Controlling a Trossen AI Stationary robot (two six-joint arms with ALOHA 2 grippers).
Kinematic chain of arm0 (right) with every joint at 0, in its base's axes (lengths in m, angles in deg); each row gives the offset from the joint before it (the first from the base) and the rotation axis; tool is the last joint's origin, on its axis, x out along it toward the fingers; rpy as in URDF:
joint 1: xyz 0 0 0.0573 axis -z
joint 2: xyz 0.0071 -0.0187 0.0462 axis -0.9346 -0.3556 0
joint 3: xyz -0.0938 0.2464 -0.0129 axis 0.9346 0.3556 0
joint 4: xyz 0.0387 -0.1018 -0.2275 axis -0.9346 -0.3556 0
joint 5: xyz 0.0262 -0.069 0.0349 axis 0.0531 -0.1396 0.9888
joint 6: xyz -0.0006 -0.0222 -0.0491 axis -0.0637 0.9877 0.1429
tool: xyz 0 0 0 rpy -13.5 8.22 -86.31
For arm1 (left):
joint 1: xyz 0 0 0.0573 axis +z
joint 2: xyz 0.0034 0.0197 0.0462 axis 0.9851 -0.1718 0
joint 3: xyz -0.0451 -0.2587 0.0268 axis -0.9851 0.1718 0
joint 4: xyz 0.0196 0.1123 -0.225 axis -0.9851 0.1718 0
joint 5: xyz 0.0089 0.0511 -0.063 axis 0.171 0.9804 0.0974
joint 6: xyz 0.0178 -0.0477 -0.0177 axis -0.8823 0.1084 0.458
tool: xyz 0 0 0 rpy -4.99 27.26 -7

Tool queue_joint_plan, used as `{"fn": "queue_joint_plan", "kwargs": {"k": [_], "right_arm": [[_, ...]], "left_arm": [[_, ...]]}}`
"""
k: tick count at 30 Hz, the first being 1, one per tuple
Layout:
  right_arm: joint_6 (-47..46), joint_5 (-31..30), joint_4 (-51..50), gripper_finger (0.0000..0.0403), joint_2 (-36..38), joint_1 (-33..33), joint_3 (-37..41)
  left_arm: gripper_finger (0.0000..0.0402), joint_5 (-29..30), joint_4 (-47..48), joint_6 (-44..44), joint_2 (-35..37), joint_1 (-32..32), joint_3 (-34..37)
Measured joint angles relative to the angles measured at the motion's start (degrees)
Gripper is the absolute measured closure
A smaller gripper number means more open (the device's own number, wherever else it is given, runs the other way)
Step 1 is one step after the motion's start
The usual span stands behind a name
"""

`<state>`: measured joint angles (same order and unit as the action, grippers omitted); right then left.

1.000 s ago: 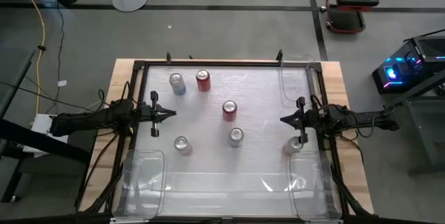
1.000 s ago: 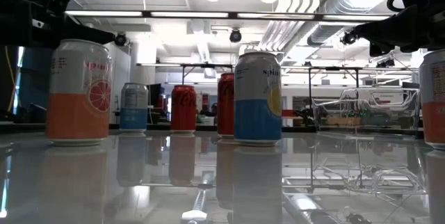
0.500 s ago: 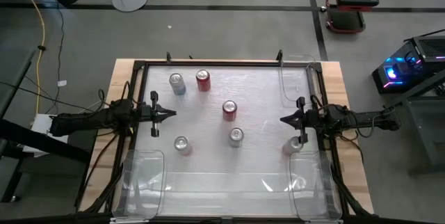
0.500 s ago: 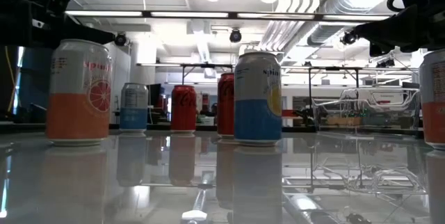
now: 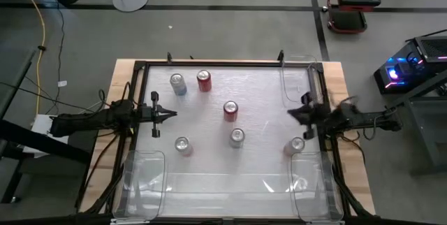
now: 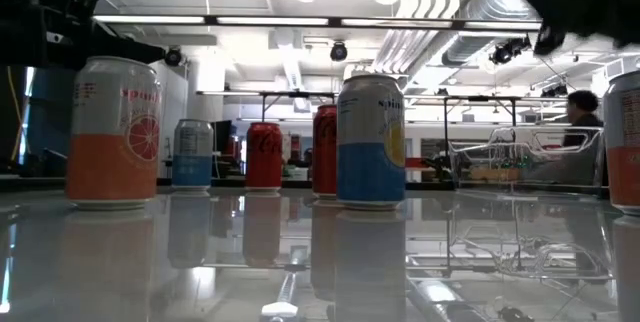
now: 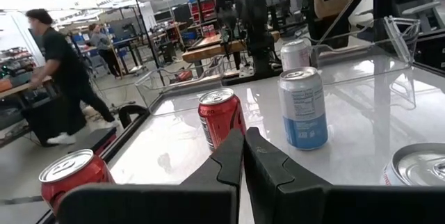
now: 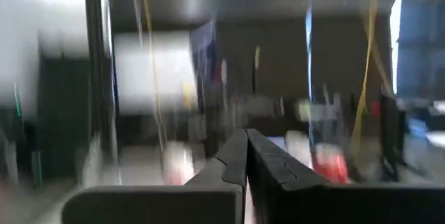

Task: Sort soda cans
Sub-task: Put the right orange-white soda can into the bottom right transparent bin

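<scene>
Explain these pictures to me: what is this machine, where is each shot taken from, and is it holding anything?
It is a robot with two dark arms at a table. One picture looks straight down, one looks level across the tabletop, and two come from cameras on the arms' wrists. The left gripper hangs over the table's left side and the right gripper over its right side; both have their fingers shut and hold nothing. Six soda cans stand on the shiny table: two red cans and four silver ones, such as the silver can near the middle. Clear plastic bins sit at the corners.
</scene>
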<state>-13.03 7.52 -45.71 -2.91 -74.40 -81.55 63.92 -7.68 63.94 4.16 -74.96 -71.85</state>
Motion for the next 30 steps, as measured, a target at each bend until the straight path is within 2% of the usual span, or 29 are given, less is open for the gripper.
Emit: {"fn": "queue_joint_plan", "kwargs": {"k": [5, 8, 11, 13, 16, 20, 24, 26, 30], "right_arm": [[-14.8, -2.7, 27.1, 0.0403, 0.0, 0.0, -0.1], [-15.4, 0.7, 28.2, 0.0403, -0.5, 0.0, -3.3], [-12.8, 8.7, 18.5, 0.0403, -4.5, 0.0, -10.3], [-12.5, 9.6, 11.6, 0.0403, -9.5, 0.0, -15.8], [-12.4, 5.3, -1.8, 0.0403, -17.7, 0.0, -25.9], [-11.6, -3.8, -29.1, 0.0403, -27.8, 0.0, -40.7], [-11.3, -7.5, -53.9, 0.0403, -35.8, 0.0, -53.5], [-12.7, -7.6, -59.8, 0.0403, -39.0, 0.0, -57.8], [-19.4, -6.6, -60.7, 0.0403, -44.1, 0.0, -63.1]], "left_arm": [[0.0397, 0.0, 0.0, 0.1, 0.0, 0.0, 0.0], [0.0397, 0.0, 0.0, 0.1, 0.0, 0.0, 0.0], [0.0397, 0.0, 0.0, 0.0, 0.0, 0.0, 0.0], [0.0397, 0.0, 0.0, -1.8, 0.0, 0.0, 0.0], [0.0397, 0.0, 0.0, -5.8, 0.0, 0.0, 0.0], [0.0397, 0.0, 0.0, -6.4, 0.0, 0.0, 0.0], [0.0397, 0.0, 0.0, -6.4, 0.0, 0.0, 0.0], [0.0397, 0.0, 0.0, -6.4, 0.0, 0.0, 0.0], [0.0397, 0.0, 0.0, -6.4, 0.0, 0.0, 0.0]]}}
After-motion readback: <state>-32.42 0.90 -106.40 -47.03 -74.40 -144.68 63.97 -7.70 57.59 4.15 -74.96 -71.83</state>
